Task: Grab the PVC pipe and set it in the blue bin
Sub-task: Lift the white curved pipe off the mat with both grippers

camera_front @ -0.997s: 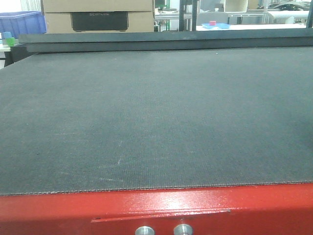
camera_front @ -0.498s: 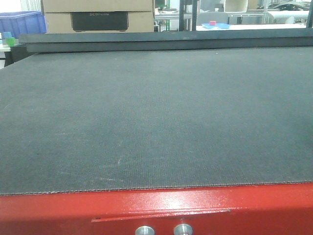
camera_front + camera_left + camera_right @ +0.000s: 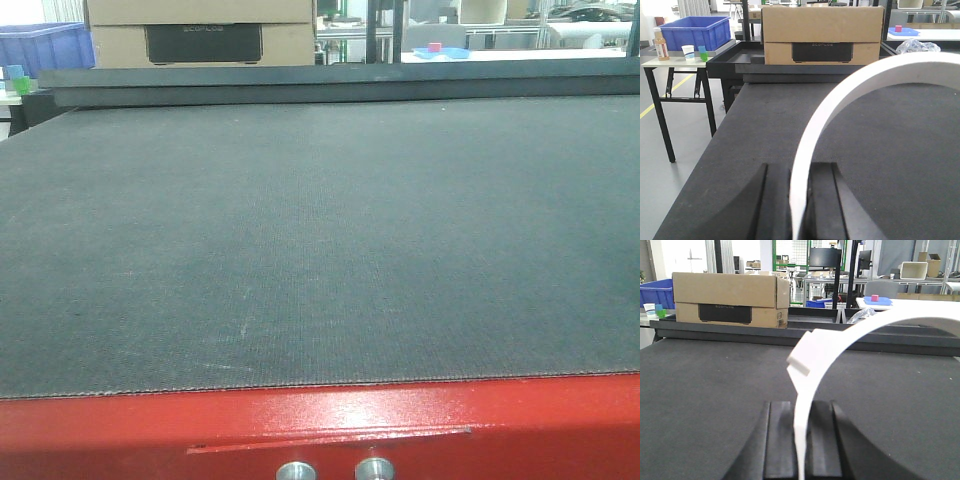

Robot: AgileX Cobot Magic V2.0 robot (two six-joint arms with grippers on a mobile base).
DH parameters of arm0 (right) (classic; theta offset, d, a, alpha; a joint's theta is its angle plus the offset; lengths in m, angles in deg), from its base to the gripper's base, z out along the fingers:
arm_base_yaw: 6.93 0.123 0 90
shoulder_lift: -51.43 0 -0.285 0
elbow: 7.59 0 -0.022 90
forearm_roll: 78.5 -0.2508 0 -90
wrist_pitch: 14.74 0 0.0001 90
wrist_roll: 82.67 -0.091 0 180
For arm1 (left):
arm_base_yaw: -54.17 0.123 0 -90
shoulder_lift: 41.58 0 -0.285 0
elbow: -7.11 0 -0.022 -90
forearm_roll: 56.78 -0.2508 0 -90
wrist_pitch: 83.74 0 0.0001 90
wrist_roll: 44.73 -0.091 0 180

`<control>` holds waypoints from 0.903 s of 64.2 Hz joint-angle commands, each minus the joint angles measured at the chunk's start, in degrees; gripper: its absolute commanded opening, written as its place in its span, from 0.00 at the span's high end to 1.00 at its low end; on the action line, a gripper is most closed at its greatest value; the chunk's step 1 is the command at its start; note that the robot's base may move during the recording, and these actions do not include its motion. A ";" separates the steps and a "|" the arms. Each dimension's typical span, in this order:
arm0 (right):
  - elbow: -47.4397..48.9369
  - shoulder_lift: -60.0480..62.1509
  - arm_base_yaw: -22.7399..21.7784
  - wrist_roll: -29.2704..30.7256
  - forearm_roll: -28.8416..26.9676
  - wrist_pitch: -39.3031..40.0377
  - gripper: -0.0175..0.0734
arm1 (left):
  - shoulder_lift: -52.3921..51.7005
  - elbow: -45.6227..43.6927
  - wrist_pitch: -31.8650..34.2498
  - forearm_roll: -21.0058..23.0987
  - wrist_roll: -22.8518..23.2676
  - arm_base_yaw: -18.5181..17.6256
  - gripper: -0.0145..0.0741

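Surface (image 3: 320, 250): dark grey woven cloth, matt, fine-ribbed, with pale scuffs.
Front edge (image 3: 320, 430): red paint, glossy, slightly uneven, with two bright metal studs (image 3: 296, 470) set in.
PVC pipe (image 3: 840, 105): white plastic, smooth, matt, clean-cut at the edges.
Fingers of left end effector (image 3: 800, 205) and right end effector (image 3: 802, 445): black, matt, smooth.
Box (image 3: 822, 30): brown cardboard, dull.
Blue bin (image 3: 695, 30): moulded plastic, slight sheen.

A dark fabric worktop (image 3: 320, 250) with a red front edge (image 3: 320, 425) carries a cardboard box (image 3: 822, 32) at its far end. Left of it lies grey floor (image 3: 675, 200) with a yellow line (image 3: 660, 97), where a black-legged side table (image 3: 670, 63) stands.
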 commanded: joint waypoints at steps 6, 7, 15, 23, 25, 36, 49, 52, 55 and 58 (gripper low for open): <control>-0.05 0.23 -0.01 0.52 0.09 1.75 0.99 | -0.21 0.02 1.86 0.21 0.00 0.12 0.96; -0.05 0.23 -0.01 0.52 0.09 1.75 0.99 | -0.21 0.02 1.86 0.21 0.00 0.12 0.96; -0.05 0.23 -0.01 0.52 0.09 1.75 0.99 | -0.21 0.02 1.86 0.21 0.00 0.12 0.96; -0.05 0.23 -0.01 0.52 0.09 1.75 0.99 | -0.21 0.02 1.86 0.21 0.00 0.12 0.96; -0.05 0.23 -0.01 0.52 0.09 1.75 0.99 | -0.21 0.02 1.86 0.21 0.00 0.12 0.96; -0.05 0.23 -0.01 0.52 0.09 1.75 0.99 | -0.21 0.02 1.86 0.21 0.00 0.12 0.96; -0.05 0.23 -0.01 0.52 0.09 1.75 0.99 | -0.21 0.02 1.86 0.21 0.00 0.12 0.96; -0.05 0.23 -0.01 0.52 0.09 1.75 0.99 | -0.21 0.02 1.86 0.21 0.00 0.12 0.96; -0.05 0.23 -0.01 0.52 0.09 1.75 0.99 | -0.21 0.02 1.86 0.21 0.00 0.12 0.96; -0.05 0.23 -0.01 0.52 0.09 1.75 0.99 | -0.21 0.02 1.86 0.21 0.00 0.12 0.96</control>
